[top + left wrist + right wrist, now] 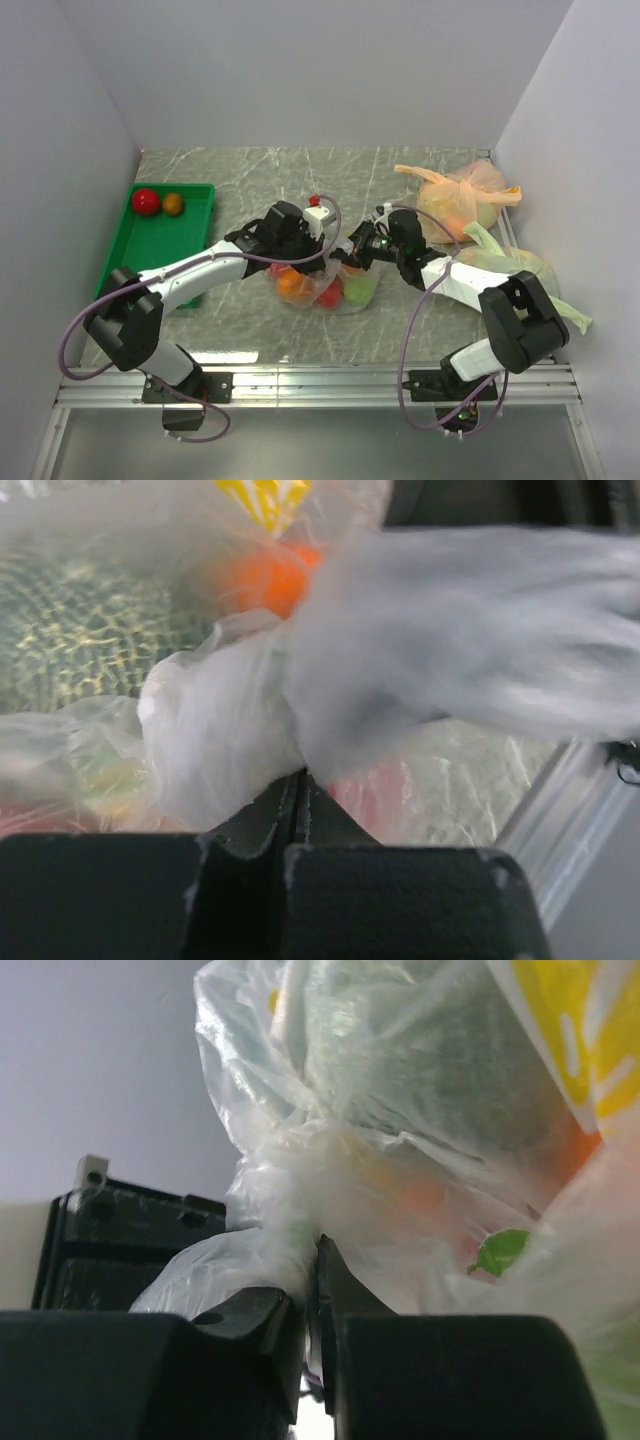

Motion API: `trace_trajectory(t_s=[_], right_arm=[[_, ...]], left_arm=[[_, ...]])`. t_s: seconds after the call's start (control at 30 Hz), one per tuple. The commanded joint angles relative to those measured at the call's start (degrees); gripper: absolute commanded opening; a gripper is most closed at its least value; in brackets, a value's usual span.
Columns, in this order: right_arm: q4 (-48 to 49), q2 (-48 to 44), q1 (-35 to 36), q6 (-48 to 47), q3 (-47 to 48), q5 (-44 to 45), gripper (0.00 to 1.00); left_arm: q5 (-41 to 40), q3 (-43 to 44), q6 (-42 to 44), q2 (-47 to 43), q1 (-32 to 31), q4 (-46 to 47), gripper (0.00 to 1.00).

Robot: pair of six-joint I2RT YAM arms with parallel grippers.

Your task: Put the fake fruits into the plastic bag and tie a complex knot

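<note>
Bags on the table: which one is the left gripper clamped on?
The clear bag in the middle, holding fruits; the left gripper pinches its bunched plastic. The orange-tinted bag and pale green bag lie apart at the right, untouched.

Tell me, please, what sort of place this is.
Most likely a robotics lab test cell: plain white walls box in a marble-patterned table, two arms are bolted to an aluminium rail, and a green tray holds fake fruits.

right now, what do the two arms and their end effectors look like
The left arm and right arm have white links, chunky black joints and black bases. A mauve cable loops along each. The left end effector and right end effector are matte black and blocky. The left wrist carries a white part with a red tip.
</note>
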Motion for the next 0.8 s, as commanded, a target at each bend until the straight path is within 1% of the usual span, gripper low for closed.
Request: trace_trajectory(t_s=[0.0,0.03,0.07,0.1,0.13,0.2,0.23,0.27,0.3,0.33,0.4,0.43,0.47,0.53,0.6,0.67,0.77], right_arm=[[-0.77,-0.98,-1.05,-8.66,5.87,-7.30,0.19],[-2.88,-1.07,-2.28,-11.12,6.40,-9.85,0.21],[-7.78,-1.59,-2.90,-16.19,7.36,-10.66,0.23],[-9.74,-2.12,-3.69,-18.33,7.63,-11.01,0.24],[-11.06,-3.25,-5.09,-22.70,7.46,-11.80,0.31],[-17.03,-4.31,-6.06,-28.78,9.03,-11.81,0.43],[-19.49,-5.10,-6.33,-36.12,10.09,-11.37,0.45],[-24.13,-5.46,-6.33,-39.50,12.10,-9.80,0.48],[-25.22,-5.64,-6.33,-41.97,12.55,-9.18,0.55],[-26.27,-5.99,-6.33,-46.61,13.25,-8.82,0.60],[-26.81,-5.46,-6.15,-50.77,13.87,-7.85,0.64],[-26.72,-4.50,-5.89,-54.26,14.31,-8.03,0.65],[-27.16,-3.89,-5.11,-55.78,14.84,-8.03,0.65],[-26.38,-2.13,-4.57,-57.63,15.63,-9.16,0.65],[-25.23,-1.51,-2.65,-58.51,15.63,-9.09,0.65],[-23.48,-1.07,-1.33,-60.27,15.90,-8.03,0.65],[-20.83,-0.54,0.08,-62.82,16.33,-7.94,0.67]], left_arm=[[-5.30,0.80,-1.67,-0.19,1.39,3.62,0.00],[-4.78,0.72,-1.67,-0.72,1.92,4.25,0.00],[-3.55,0.71,-1.84,-1.16,2.62,4.69,0.00],[-2.41,0.71,-2.10,-1.60,4.10,5.13,0.00],[-0.14,0.80,-1.93,-2.30,4.64,5.04,0.00],[2.51,1.42,-1.06,-3.18,6.04,4.52,0.00],[6.35,1.68,-0.79,-3.44,6.57,4.43,0.00],[8.22,1.77,-0.53,-3.97,7.54,4.34,0.00],[10.76,1.86,-0.44,-4.76,7.98,4.25,0.00],[14.96,2.03,-0.18,-5.03,8.42,3.38,0.00],[17.89,2.29,-0.09,-5.73,8.69,1.62,0.00],[19.03,2.12,-0.09,-5.99,8.69,0.40,0.00],[20.00,1.95,-0.52,-6.43,8.69,-0.05,0.00],[19.75,1.68,-1.14,-7.40,8.69,-0.93,0.00],[19.40,2.20,-1.41,-7.14,8.69,-4.17,0.00],[20.53,3.52,-0.62,-6.70,8.69,-8.12,0.00],[22.12,4.23,-0.61,-6.87,8.69,-10.50,0.00]])
